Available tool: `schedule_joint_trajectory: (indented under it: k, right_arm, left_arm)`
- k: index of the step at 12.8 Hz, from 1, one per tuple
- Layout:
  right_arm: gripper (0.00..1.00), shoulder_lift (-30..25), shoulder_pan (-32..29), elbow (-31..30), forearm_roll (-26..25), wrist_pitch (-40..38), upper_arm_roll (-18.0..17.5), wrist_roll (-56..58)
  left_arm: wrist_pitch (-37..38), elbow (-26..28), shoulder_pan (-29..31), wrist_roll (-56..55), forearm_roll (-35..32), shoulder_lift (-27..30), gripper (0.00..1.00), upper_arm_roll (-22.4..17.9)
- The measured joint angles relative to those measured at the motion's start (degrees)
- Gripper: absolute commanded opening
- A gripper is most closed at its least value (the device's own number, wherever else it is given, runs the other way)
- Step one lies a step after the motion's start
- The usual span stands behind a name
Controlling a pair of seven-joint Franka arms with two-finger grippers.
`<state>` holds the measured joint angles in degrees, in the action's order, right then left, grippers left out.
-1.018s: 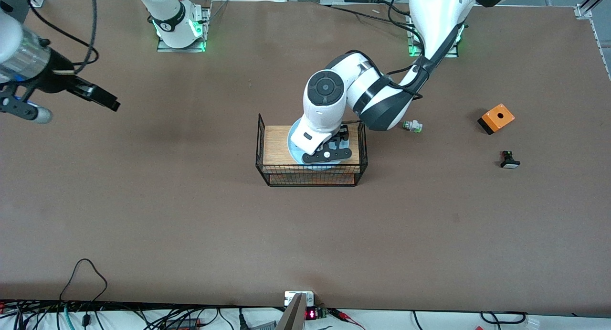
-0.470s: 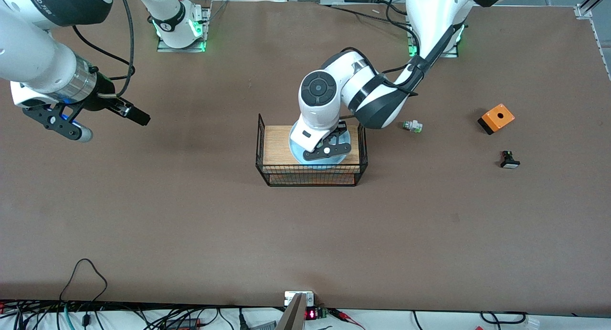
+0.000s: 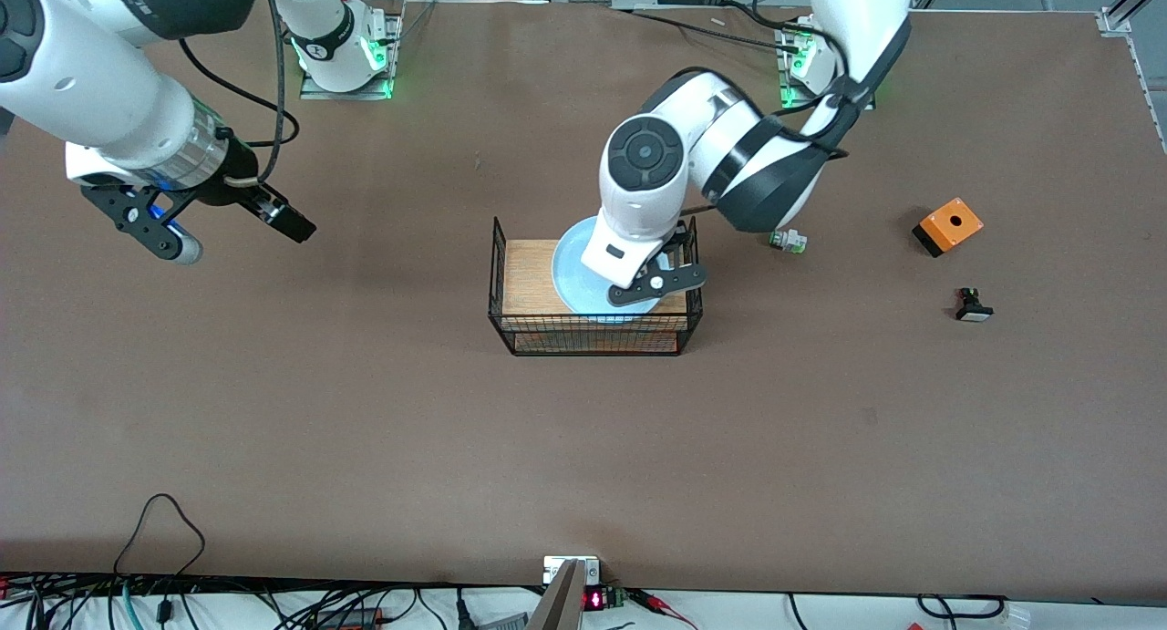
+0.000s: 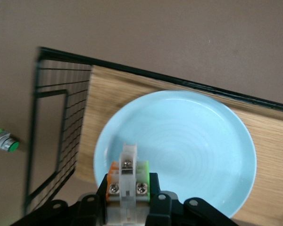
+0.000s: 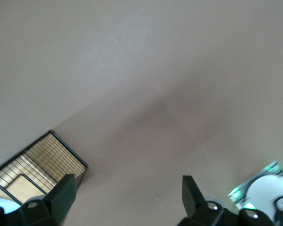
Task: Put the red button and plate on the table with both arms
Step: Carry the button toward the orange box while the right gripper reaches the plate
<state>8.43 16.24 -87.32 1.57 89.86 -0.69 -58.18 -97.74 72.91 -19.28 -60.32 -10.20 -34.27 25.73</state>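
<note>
Front view, left gripper: the left gripper (image 3: 658, 279) hangs over the rack (image 3: 594, 338), above the edge of the plate (image 3: 574, 279) toward the left arm's end, fingers drawn in.
Front view, plate: it lies flat on the rack's wooden top, not yet on the table (image 3: 365, 411), so it waits for a second arm.
Front view, right gripper: the right gripper (image 3: 219, 224) hangs over bare table toward the right arm's end, well apart from the rack, jaws spread and empty; judged, it is free to take the plate.
Front view, others: a white-and-green part (image 3: 787, 241), an orange box (image 3: 948, 225) and a black button (image 3: 973, 305) lie toward the left arm's end.
Left wrist view: the fingers (image 4: 161, 202) clamp a small white part with green and orange bits, which I take for the red button; its cap is hidden. It is held above the plate.
Right wrist view: wide-apart fingers (image 5: 191, 190) with nothing between them, a rack corner in sight.
</note>
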Motion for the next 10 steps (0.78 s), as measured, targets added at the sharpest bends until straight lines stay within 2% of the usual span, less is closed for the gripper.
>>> schedule_joint_trajectory:
  k: [2, 5, 7, 10]
  right_arm:
    - [1.00, 1.09, 2.41, 0.10, 0.00, 2.59, -0.05, -3.08]
    - [1.00, 3.40, 7.49, 0.20, -0.01, 5.52, -0.11, -7.11]
    - [1.00, 4.69, 10.39, 0.26, -0.01, 8.14, -0.14, -12.56]
    - [1.00, 6.31, 13.87, 1.32, -0.09, 9.98, -0.15, -19.02]
  left_arm:
    - [3.71, -0.25, 2.65, 0.86, 2.06, 3.87, 0.00, 0.05]
    - [11.22, -1.24, 9.69, 8.19, 4.30, 9.22, 0.00, -0.08]
    - [15.33, -2.38, 16.16, 16.34, 4.41, 10.93, 0.00, -0.19]
    - [16.38, -2.66, 26.58, 28.13, 4.45, 11.33, 0.00, -0.40]
